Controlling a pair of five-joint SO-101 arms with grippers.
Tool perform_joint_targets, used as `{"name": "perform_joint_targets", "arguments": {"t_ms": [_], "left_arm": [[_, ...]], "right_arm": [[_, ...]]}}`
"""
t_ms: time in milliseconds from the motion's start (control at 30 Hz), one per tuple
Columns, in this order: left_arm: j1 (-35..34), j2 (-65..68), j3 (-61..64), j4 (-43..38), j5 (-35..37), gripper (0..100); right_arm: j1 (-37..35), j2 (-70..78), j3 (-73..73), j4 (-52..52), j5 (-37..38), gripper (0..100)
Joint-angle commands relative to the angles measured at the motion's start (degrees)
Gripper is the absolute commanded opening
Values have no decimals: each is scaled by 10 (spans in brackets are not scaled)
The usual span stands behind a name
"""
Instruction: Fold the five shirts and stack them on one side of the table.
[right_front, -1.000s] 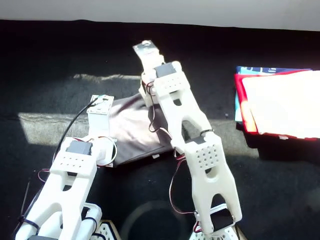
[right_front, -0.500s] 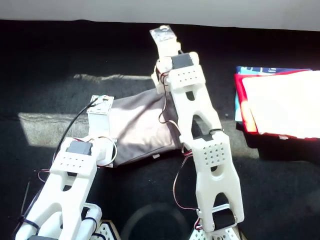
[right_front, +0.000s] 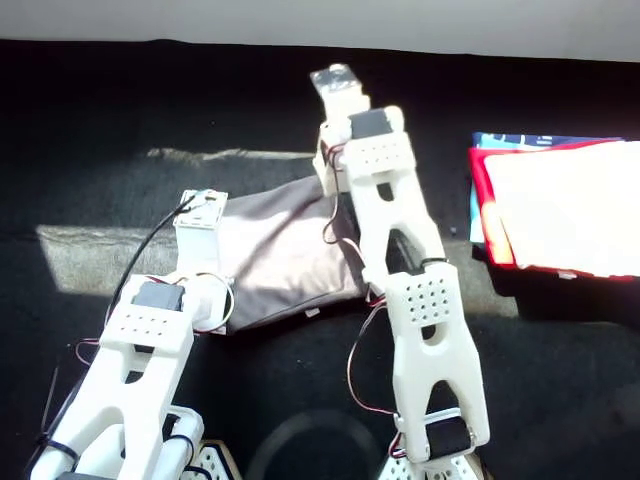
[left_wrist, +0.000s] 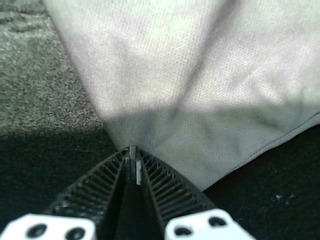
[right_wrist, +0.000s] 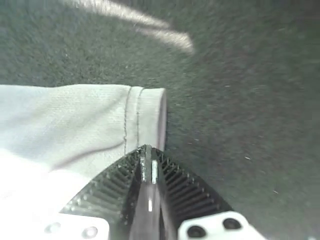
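Grey shirt (right_front: 280, 255) lies spread in the middle of the table (right_front: 100, 90), which is covered in a dark, felt-like cloth. It is pulled out flat between the two arms, with a band of sunlight running across it. The left gripper (left_wrist: 133, 155) is down at the shirt's left edge. Its ribbed black jaws are pressed together, and the fabric narrows to a point right where the tips meet, so it looks pinched there. The right gripper (right_wrist: 146, 152) is at the far right corner of the shirt, over the stitched hem. Its jaws are likewise closed tight with the hem edge at the tips. From the wrist view I take the hem to be nipped between them, though the contact itself sits under the jaws.

Well apart, at the right edge of the table, sits a stack of folded shirts (right_front: 560, 205). A white shirt (right_front: 580, 190) is on top, a red shirt (right_front: 490, 220) shows beneath it, and a blue shirt (right_front: 520, 140) peeks out at the far side.
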Motion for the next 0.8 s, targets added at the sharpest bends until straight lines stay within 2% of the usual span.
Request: {"name": "perform_joint_targets", "arguments": {"t_ms": [0,100,300,433,567,667,767], "left_arm": [[5,-15,-24,0,1,9],[5,-16,-64,23,1,9],[-20,-16,-205,164,0,27],[-136,-12,-267,203,-3,98],[-257,-12,-272,199,-67,158],[-311,-12,-262,187,-91,157],[-328,-12,-235,172,-91,157]], "right_arm": [[10,-37,-139,76,-3,6],[10,-43,-220,107,-3,6],[6,-62,-142,107,-9,22],[7,-116,-26,108,-89,149],[-8,-204,118,107,-134,255],[-44,-266,236,105,-154,265],[-97,-291,330,98,-180,266]]}}
